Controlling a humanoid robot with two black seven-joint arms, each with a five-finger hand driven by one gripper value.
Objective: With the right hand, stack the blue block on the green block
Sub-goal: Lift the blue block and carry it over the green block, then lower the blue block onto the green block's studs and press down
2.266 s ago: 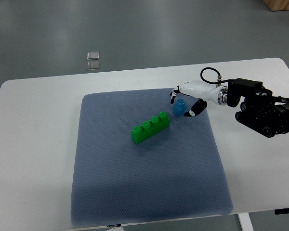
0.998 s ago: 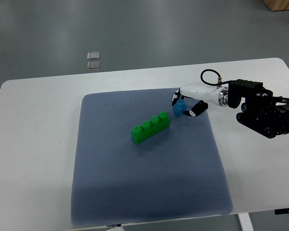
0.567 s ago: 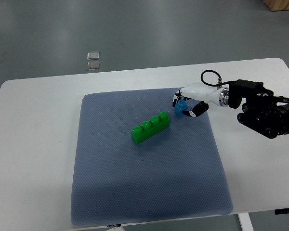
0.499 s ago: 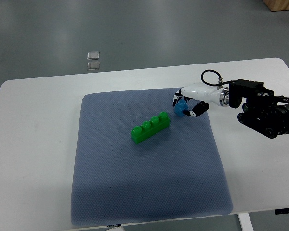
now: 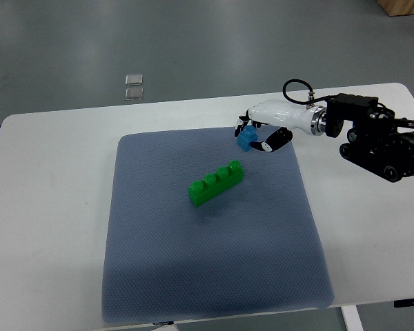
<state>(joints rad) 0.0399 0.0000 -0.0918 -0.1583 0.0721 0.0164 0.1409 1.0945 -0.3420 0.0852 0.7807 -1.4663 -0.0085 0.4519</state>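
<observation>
A long green block (image 5: pixel 217 183) with several studs lies at an angle on the blue-grey mat (image 5: pixel 207 276). My right hand (image 5: pixel 254 136), white with dark fingertips, is shut on a small blue block (image 5: pixel 245 138) and holds it lifted above the mat, up and to the right of the green block's right end. The right arm (image 5: pixel 372 138) comes in from the right edge. The left arm does not show.
The mat lies on a white table (image 5: pixel 48 207). Two small clear squares (image 5: pixel 133 86) lie on the grey floor beyond the table's far edge.
My right hand closed on the blue block beside the green block's right end, then lifted it up and a little to the left. The green block has not moved.
</observation>
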